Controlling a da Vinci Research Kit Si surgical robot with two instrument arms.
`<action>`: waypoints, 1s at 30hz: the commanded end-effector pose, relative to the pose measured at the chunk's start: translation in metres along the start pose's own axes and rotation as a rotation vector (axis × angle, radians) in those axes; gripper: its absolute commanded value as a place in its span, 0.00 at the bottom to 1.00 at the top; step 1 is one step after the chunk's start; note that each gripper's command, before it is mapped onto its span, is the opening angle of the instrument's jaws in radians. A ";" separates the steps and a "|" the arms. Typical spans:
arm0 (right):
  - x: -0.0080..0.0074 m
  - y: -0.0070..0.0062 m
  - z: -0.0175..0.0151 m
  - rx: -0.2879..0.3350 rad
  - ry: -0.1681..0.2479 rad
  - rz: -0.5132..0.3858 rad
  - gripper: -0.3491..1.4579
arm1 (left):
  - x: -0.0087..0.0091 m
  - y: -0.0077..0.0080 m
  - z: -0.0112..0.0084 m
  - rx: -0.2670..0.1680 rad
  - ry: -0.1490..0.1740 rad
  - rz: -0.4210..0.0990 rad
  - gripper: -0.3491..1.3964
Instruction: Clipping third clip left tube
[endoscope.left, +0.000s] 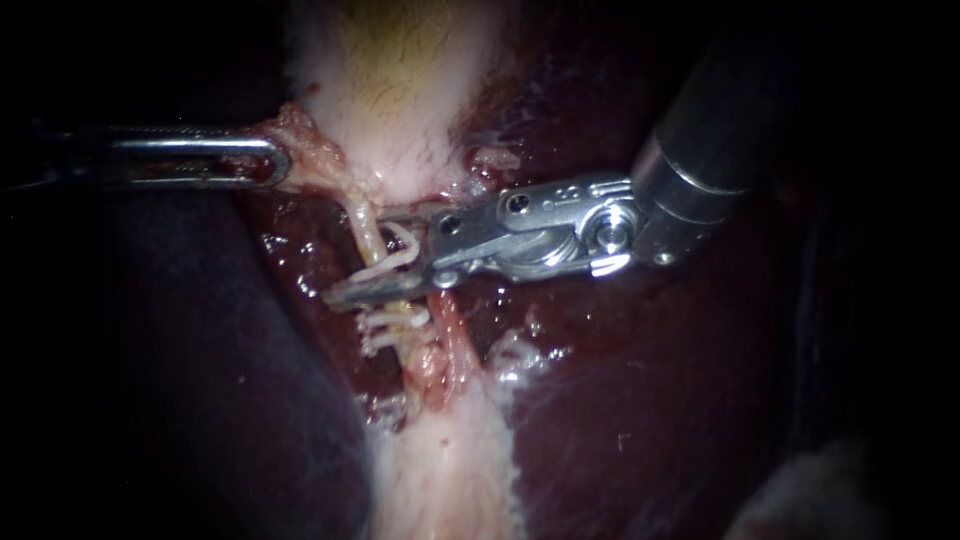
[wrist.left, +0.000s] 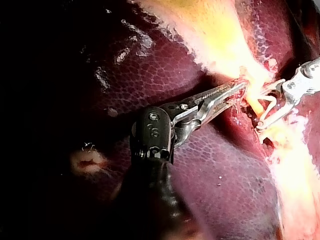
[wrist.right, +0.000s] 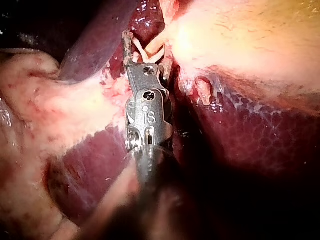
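In the endoscope view the pale left tube (endoscope.left: 362, 228) runs down from the gallbladder (endoscope.left: 400, 90). My right instrument (endoscope.left: 360, 256) comes in from the upper right. Its jaws stand apart around the left tube and hold a white clip (endoscope.left: 398, 252) that straddles it. Two white clips (endoscope.left: 395, 320) sit on the same tube just below the jaws. A reddish right tube (endoscope.left: 455, 345) lies beside them. My left instrument (endoscope.left: 278, 160) is shut on a flap of tissue (endoscope.left: 300, 135) at the gallbladder's base. The left wrist view shows the same grip (wrist.left: 240, 89).
Dark red liver (endoscope.left: 650, 400) lies on both sides of the tubes. A pale band of tissue (endoscope.left: 440, 470) runs down below the clips. In the right wrist view the right instrument's wrist (wrist.right: 147, 112) lies over the liver (wrist.right: 240, 140), and pale fatty tissue (wrist.right: 45, 115) lies beside it.
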 end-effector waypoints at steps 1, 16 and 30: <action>0.0001 -0.0001 0.0001 0.016 0.014 0.015 0.47 | 0.0000 0.0000 0.0000 0.000 0.000 0.000 0.00; 0.0028 -0.0028 0.0009 0.134 0.147 0.107 0.46 | -0.0001 -0.0002 -0.0001 -0.001 0.000 0.000 0.00; 0.0030 -0.0027 0.0009 0.141 0.143 0.221 0.38 | -0.0001 -0.0003 -0.0001 -0.002 -0.001 0.001 0.00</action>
